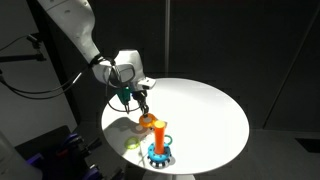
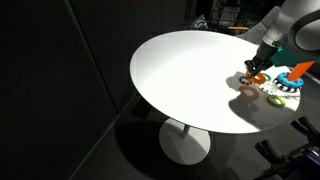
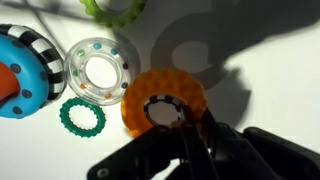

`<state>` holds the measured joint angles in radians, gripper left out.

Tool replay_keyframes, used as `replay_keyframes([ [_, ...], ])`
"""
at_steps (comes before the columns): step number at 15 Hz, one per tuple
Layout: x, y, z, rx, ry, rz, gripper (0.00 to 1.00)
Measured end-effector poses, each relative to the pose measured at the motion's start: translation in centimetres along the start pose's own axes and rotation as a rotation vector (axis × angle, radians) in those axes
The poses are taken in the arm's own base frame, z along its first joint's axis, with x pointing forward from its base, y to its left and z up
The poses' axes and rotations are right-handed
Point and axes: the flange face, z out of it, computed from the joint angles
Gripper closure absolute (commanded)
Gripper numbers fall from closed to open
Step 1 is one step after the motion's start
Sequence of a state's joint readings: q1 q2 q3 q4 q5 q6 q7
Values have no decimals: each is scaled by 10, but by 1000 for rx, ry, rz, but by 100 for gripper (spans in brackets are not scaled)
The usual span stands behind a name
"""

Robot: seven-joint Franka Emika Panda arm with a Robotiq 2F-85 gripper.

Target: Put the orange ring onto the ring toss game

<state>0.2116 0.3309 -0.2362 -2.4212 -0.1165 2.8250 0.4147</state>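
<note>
The orange ring is a thick orange hoop pinched at its near rim by my gripper, which is shut on it. In both exterior views the gripper holds the ring just above the white table, casting a shadow. The ring toss game, an orange peg on a round blue toothed base, stands close beside the ring. In the wrist view it shows at the left edge, partly cut off.
A clear ring with coloured beads, a small green toothed ring and a paler yellow-green ring lie around the game. All sit near the edge of the round white table.
</note>
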Motion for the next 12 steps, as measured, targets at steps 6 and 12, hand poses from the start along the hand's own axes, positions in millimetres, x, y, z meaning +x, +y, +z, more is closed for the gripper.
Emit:
replay_keyframes([
  [6, 10, 10, -39, -40, 27, 10, 95],
  [12, 16, 29, -85, -114, 61, 4, 95],
])
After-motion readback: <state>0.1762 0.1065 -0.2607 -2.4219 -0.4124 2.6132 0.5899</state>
